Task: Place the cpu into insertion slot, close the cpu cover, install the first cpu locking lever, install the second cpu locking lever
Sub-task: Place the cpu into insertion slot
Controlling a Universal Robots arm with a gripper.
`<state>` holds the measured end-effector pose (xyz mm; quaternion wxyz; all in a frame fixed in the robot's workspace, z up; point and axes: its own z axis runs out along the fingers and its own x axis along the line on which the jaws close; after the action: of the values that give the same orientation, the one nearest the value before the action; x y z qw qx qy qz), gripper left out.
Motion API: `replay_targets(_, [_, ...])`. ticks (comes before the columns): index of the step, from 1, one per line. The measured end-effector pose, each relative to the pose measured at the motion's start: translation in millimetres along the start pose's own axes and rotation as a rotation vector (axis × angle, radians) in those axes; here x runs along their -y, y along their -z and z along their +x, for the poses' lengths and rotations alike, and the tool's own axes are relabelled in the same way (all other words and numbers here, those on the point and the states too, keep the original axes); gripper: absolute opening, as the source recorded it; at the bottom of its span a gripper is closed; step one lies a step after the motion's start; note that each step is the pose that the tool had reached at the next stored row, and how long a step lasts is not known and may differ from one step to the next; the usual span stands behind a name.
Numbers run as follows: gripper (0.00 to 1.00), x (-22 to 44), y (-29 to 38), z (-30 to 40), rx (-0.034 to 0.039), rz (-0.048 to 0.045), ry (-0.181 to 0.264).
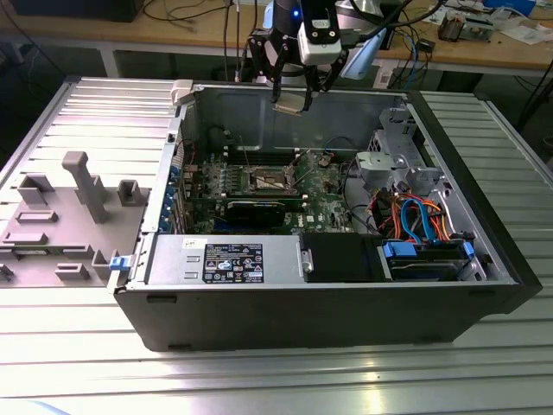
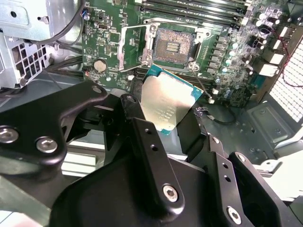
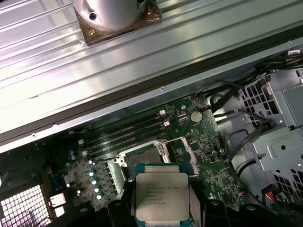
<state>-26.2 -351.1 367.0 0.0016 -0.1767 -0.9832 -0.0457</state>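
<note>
Your hand [image 1: 294, 91] is pinching the cpu [image 3: 162, 197] by two opposite edges, metal top facing the arm, so you are in the first step: carrying the chip to the slot [image 2: 173, 45]. In the exterior view the chip hangs high, about level with the case's [image 1: 302, 320] back rim and well clear of the board [image 2: 227, 52]. In both wrist views it sits just short of the socket and is not yet over it. The slot lies bare with its dark centre showing, and the cover [image 2: 122, 47] is swung off to one side, so nothing blocks the way in. A thin lever [image 2: 202, 87] lies beside the socket and looks released. By my reading, this step calls for squaring the chip's edges to the socket rim and keeping it level. It should also be let down gently, since a chip that meets the contacts tilted could bend them. You also need to keep the fingers [image 2: 142, 137] off the raised cover and the memory slots [image 3: 128, 132] alongside. Farther out, the open case holds the silver supply box [image 1: 225, 259] along its near wall and a drive cage [image 1: 389, 164] with orange and blue cables on the exterior view's right. The case rests on a ribbed metal table [image 1: 259, 380], with a grey fixture tray [image 1: 60, 216] on the exterior view's left. Behind it, a wooden table [image 1: 173, 35] carries loose cables and small gear.
</note>
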Motion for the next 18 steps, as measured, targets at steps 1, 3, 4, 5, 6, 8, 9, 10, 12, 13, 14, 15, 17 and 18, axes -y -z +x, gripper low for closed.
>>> replay_targets(1, [0.54,0.0,-0.1,0.0,0.0002,-0.0001,-0.002])
replay_targets(3, [0.54,0.0,-0.1,0.0,0.0005,-0.0002,-0.006])
replay_targets(4, [0.54,0.0,-0.1,0.0,0.0007,-0.0002,-0.008])
replay_targets(5, [0.54,0.0,-0.2,0.0,0.0009,-0.0003,-0.010])
replay_targets(6, [0.54,0.0,-0.2,0.0,0.0011,-0.0003,-0.012])
replay_targets(8, [0.54,0.0,-0.3,0.0,0.0015,-0.0004,-0.017])
replay_targets(9, [0.54,0.0,-0.3,0.0,0.0017,-0.0005,-0.019])
replay_targets(10, [0.54,0.0,-0.3,0.0,0.0018,-0.0004,-0.021])
replay_targets(12, [0.54,0.0,-0.4,0.0,0.0023,-0.0006,-0.026])
replay_targets(13, [0.54,0.0,-0.5,0.0,0.0025,-0.0006,-0.028])
replay_targets(14, [0.54,0.1,-0.5,0.0,0.0027,-0.0006,-0.030])
replay_targets(15, [0.54,0.1,-0.6,0.0,0.0028,-0.0007,-0.032])
replay_targets(17, [0.54,0.1,-0.6,0.0,0.0032,-0.0008,-0.036])
replay_targets(18, [0.54,0.1,-0.7,0.0,0.0035,-0.0008,-0.038])
